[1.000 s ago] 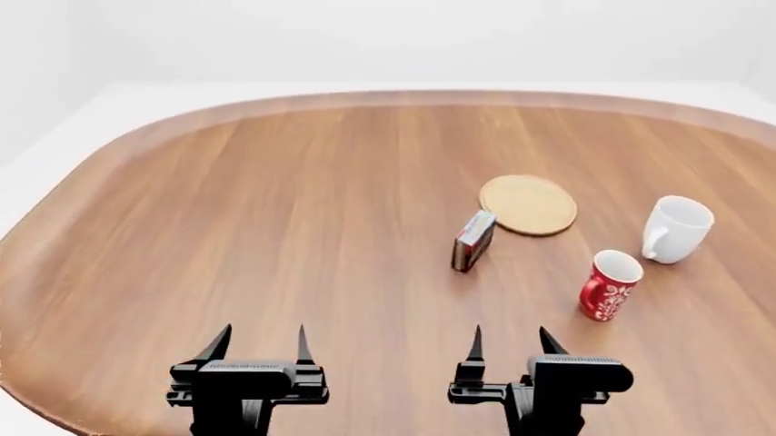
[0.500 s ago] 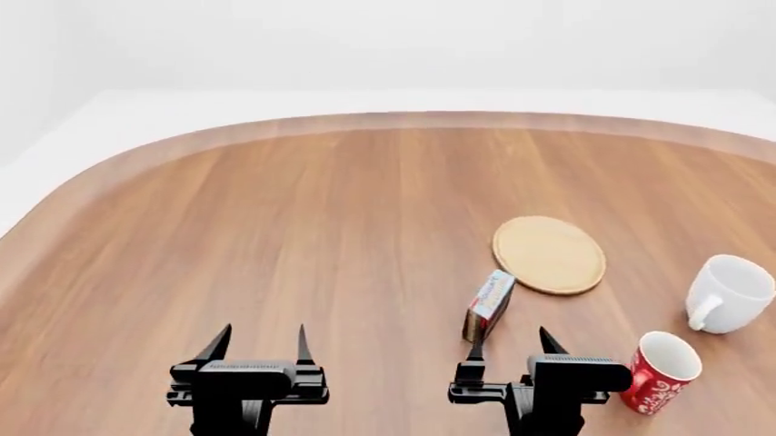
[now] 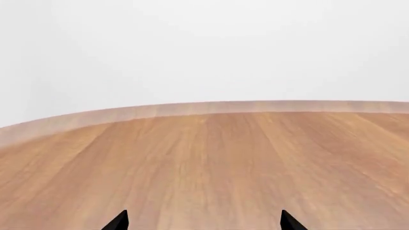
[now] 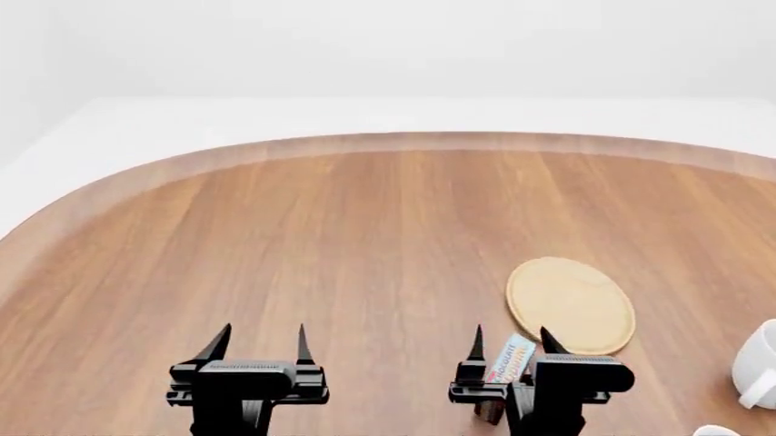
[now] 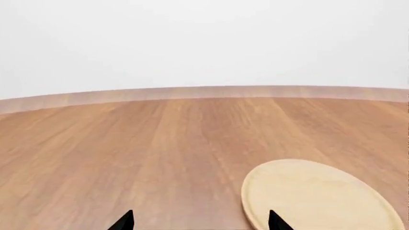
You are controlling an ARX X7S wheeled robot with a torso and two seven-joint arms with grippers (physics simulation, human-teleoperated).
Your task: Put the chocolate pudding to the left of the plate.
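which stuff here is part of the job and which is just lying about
Part of the job:
- pudding, standing on edge between the right gripper's open fingers in the head view
- plate, just beyond and right of the pudding

Just lying about:
- white mug at the right edge
- table
- left gripper, open, over bare wood

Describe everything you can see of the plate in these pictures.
The plate is a flat round disc, light tan and wood-like, with a thin raised rim. It lies flat and empty on the brown wooden table, ahead of the right hand. The pudding box stands near its front-left edge; whether they touch is unclear.
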